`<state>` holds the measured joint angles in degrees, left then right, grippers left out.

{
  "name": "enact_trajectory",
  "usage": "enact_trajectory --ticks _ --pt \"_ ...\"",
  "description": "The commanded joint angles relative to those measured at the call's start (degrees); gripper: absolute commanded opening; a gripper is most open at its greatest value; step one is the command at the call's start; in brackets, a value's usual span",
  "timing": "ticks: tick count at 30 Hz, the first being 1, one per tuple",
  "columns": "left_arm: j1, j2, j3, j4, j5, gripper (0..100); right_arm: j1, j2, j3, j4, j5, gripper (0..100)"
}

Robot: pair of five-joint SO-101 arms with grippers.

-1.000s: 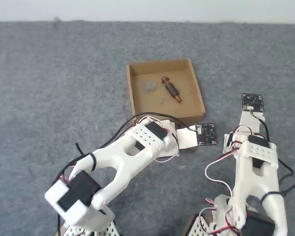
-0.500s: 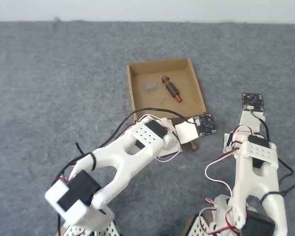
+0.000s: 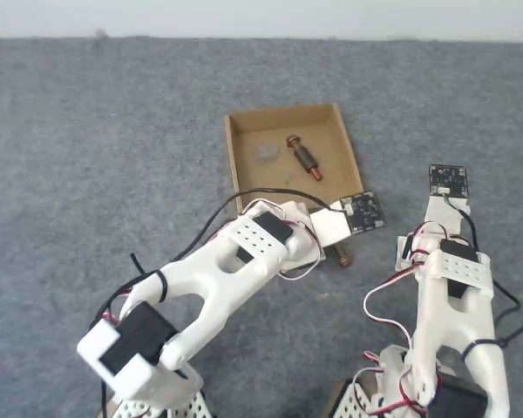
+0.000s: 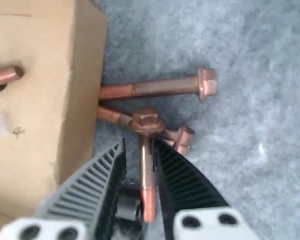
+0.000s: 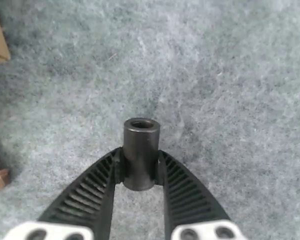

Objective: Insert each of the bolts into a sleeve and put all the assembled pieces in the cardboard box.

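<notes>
Grey, fuzzy carpet is covering the whole table (image 3: 113,131), and a pale wall (image 3: 244,17) is running along its far edge in the high view. On this carpet the cardboard box (image 3: 239,165) is sitting open near the middle, with one assembled piece (image 3: 303,159), a copper bolt through a dark sleeve, lying slantwise on its floor.

Just outside the box's near corner, the left gripper (image 4: 140,150) is opening around a copper bolt (image 4: 146,170) between its ribbed fingers, the hex head pointing away from the wrist. Beneath it, two loose bolts are lying on the carpet: a long bolt (image 4: 155,89) is lying with its tip against the box wall, and a third bolt (image 4: 184,136) is lying partly hidden under the one between the fingers, crossing below it.

Off to the side, well apart from the box, the right gripper (image 5: 140,160) is gripping a black sleeve (image 5: 140,145) above bare carpet, with the sleeve's open bore facing away from the wrist.
</notes>
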<state>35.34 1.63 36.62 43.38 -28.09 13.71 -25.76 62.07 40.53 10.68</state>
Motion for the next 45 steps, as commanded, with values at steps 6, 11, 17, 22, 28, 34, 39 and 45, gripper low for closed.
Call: enact_trajectory --ticks 6,11,17,22,28,34,39,45 --pt "-1.4 -1.6 -1.5 -1.4 0.5 8 -0.7 -2.7 -0.3 -0.9 0.0 0.7" --pt "-1.4 5.3 -9.7 4.7 0.6 8 -0.7 -2.7 -0.3 -1.0 0.0 0.7" --pt "-1.3 7.5 -12.8 7.6 1.8 8 -0.7 -2.7 -0.3 -1.0 0.0 0.7" --pt "-1.4 8.4 -14.0 7.4 4.0 8 -0.7 -2.7 -0.3 -1.0 0.0 0.7" --pt "-1.7 13.9 -20.4 10.4 9.1 8 -0.7 -2.7 -0.3 -0.9 0.0 0.7" --pt "-1.4 17.3 -23.9 12.7 10.2 3 -0.7 -2.7 -0.3 -1.0 0.0 0.7" --pt "-1.3 17.5 -24.0 14.9 10.2 1 -0.7 -2.7 -0.3 -1.2 0.0 0.7" --pt "-1.3 17.2 -23.8 15.6 10.2 1 -0.7 -2.7 -0.3 -1.4 0.0 0.7"
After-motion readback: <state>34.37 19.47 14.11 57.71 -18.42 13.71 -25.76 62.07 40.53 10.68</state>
